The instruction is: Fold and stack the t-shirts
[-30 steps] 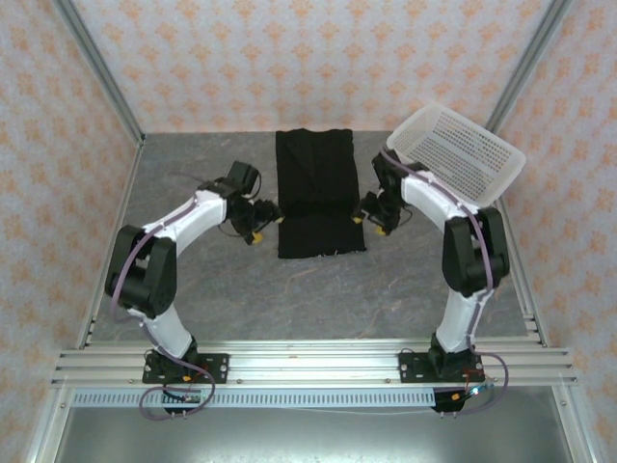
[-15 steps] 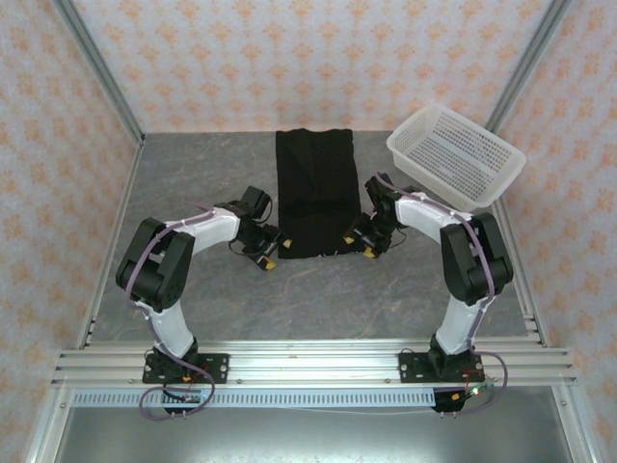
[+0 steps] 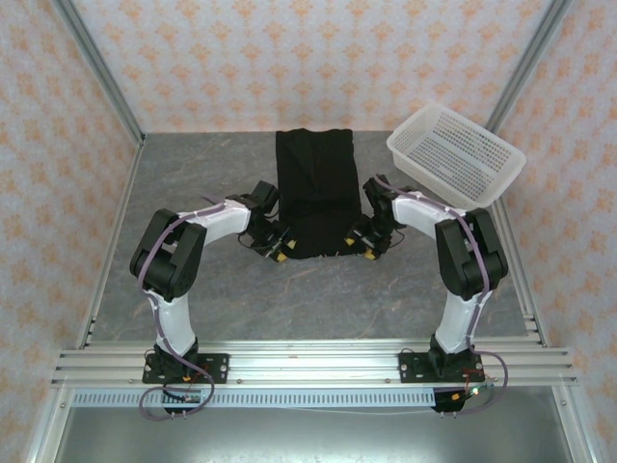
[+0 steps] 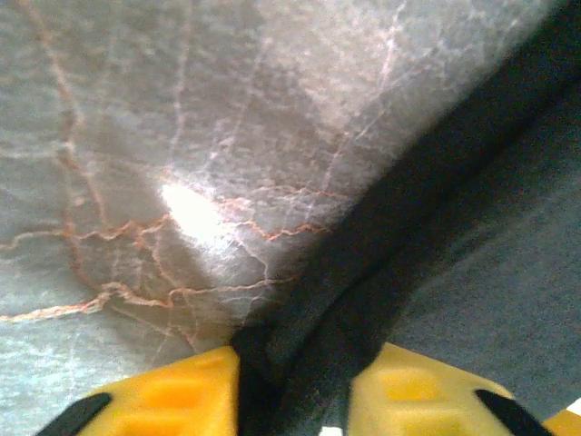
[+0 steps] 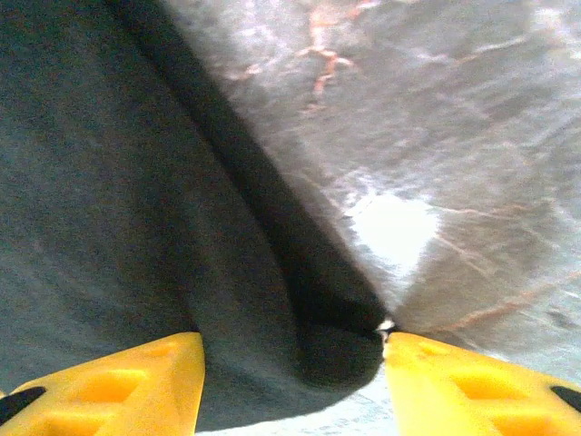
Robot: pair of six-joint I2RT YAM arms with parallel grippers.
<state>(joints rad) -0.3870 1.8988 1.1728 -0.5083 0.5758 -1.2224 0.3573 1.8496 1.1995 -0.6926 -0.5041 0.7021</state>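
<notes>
The grey marbled worktop (image 3: 193,174) carries a black t-shirt (image 3: 316,183) lying flat at its middle, folded into a long narrow strip that runs from the far edge towards the arms. A white perforated basket (image 3: 453,149) sits at the far right corner, just beside the strip and apart from it.

The left arm (image 3: 217,217) and the right arm (image 3: 424,207) reach in to the two near corners of the strip, one on each side.

In the left wrist view a bunched ridge of the t-shirt (image 4: 472,254) rises between the yellow pads (image 4: 172,395) and fills the narrow gap, so the left arm's jaws are pinching the cloth at its edge. In the right wrist view a rounded corner of the t-shirt (image 5: 109,209) sits between pads (image 5: 127,386) that stand wider apart. I cannot tell whether the right arm's jaws grip it or merely bracket it.

The step in hand looks like taking hold of the near hem for the next cross-fold. The next move probably calls for a firm grip on both corners. Then both arms should lift evenly and carry the hem away from the bases, laying it over the far half so the edges line up.
</notes>
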